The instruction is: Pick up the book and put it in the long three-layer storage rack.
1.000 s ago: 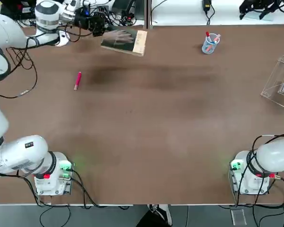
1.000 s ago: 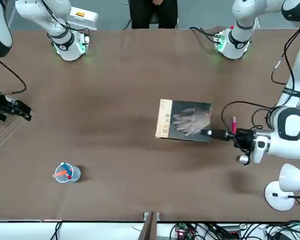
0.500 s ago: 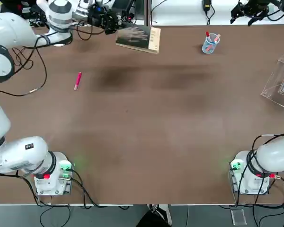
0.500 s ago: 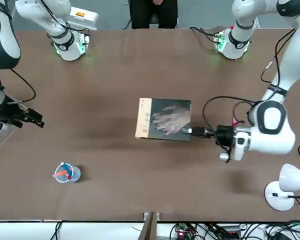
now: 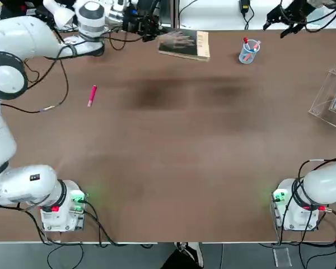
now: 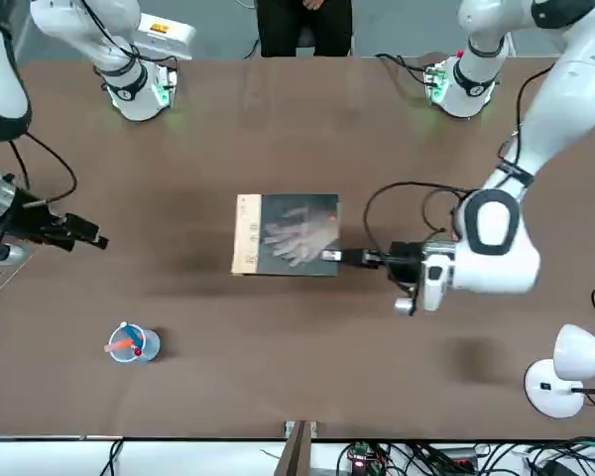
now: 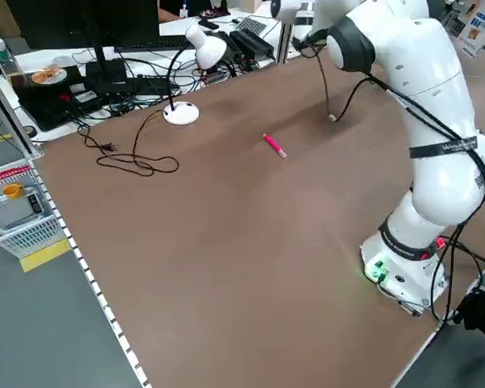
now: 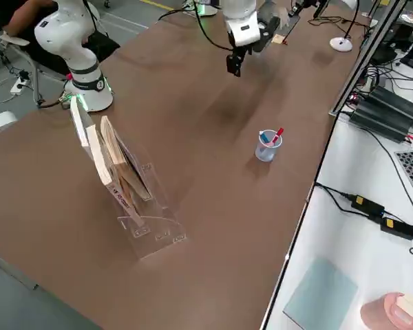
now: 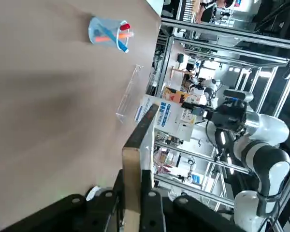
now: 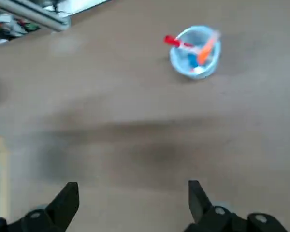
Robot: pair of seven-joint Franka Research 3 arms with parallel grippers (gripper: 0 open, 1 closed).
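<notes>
The book (image 5: 185,43), dark-covered with a pale hand image and a tan strip, hangs level above the table's far side. My left gripper (image 5: 154,28) is shut on its edge. From across the table the book (image 6: 288,234) sits just beside the left gripper (image 6: 342,257). In the left wrist view its tan edge (image 9: 132,179) is clamped between the fingers. The clear acrylic rack (image 5: 331,94) stands at the table's right edge, and the right side view shows the rack (image 8: 120,175) with thin books in it. My right gripper (image 5: 279,15) hovers open at the far right, beyond the pen cup.
A clear cup of pens (image 5: 248,51) stands between the book and the rack, and the cup (image 10: 195,51) lies ahead of the right fingers. A red pen (image 5: 92,95) lies on the left part of the table. A white desk lamp (image 6: 560,369) stands off the far left corner.
My left gripper has carried the book to the right along the far side, toward the pen cup. My right gripper has drifted left toward the cup, still open.
</notes>
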